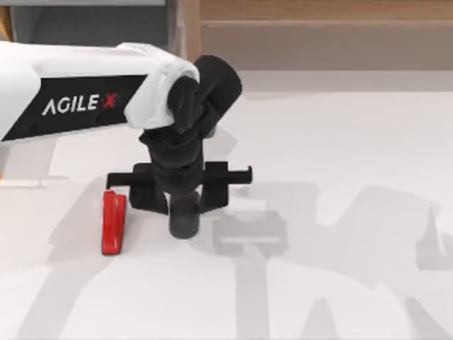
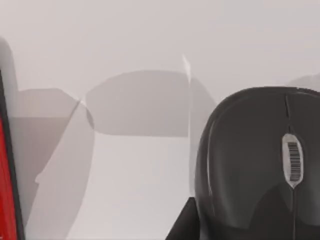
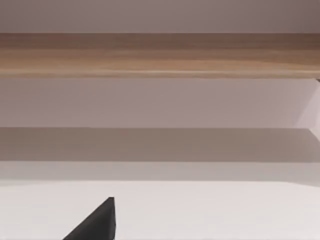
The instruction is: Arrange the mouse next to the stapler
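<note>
The red stapler (image 1: 113,222) lies on the white table left of centre, its long side running front to back. My left gripper (image 1: 184,204) points down just to the stapler's right, shut on the dark mouse (image 1: 185,224), whose rounded end sticks out below the fingers. In the left wrist view the mouse (image 2: 255,160) sits close up with its scroll wheel showing, above its shadow on the table, and the stapler (image 2: 6,190) is a red strip at the edge. A dark part of my right gripper (image 3: 95,222) shows in the right wrist view, parked facing the back wall.
A wooden ledge (image 1: 318,32) runs along the back of the white table (image 1: 340,177). Open tabletop stretches to the right of the left gripper and in front of it, crossed by arm shadows.
</note>
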Robot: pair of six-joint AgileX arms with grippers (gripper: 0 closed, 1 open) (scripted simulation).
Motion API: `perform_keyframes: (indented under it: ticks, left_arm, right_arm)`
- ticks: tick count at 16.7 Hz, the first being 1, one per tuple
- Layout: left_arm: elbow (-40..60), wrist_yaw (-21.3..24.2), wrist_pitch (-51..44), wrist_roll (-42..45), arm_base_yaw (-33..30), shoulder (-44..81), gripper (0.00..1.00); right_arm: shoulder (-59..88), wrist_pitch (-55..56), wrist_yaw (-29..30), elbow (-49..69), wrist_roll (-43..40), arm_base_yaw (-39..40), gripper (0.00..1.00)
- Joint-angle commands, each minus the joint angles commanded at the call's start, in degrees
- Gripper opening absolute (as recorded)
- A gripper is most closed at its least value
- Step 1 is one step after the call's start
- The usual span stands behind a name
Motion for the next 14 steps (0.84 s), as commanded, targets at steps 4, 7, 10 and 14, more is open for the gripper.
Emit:
perform_keyframes:
  ticks: [4,7,10,14]
  left_arm:
    - [0.0,0.0,0.0,0.0,0.0,0.0,0.68]
    - [0.0,0.0,0.0,0.0,0.0,0.0,0.9]
    - [0.0,0.0,0.0,0.0,0.0,0.0,1.0]
    - [0.0,0.0,0.0,0.0,0.0,0.0,1.0]
  right_arm:
    - [0.0,0.0,0.0,0.0,0.0,0.0,1.0]
    - [0.0,0.0,0.0,0.0,0.0,0.0,1.0]
    - [0.0,0.0,0.0,0.0,0.0,0.0,1.0]
    - [0.0,0.0,0.0,0.0,0.0,0.0,1.0]
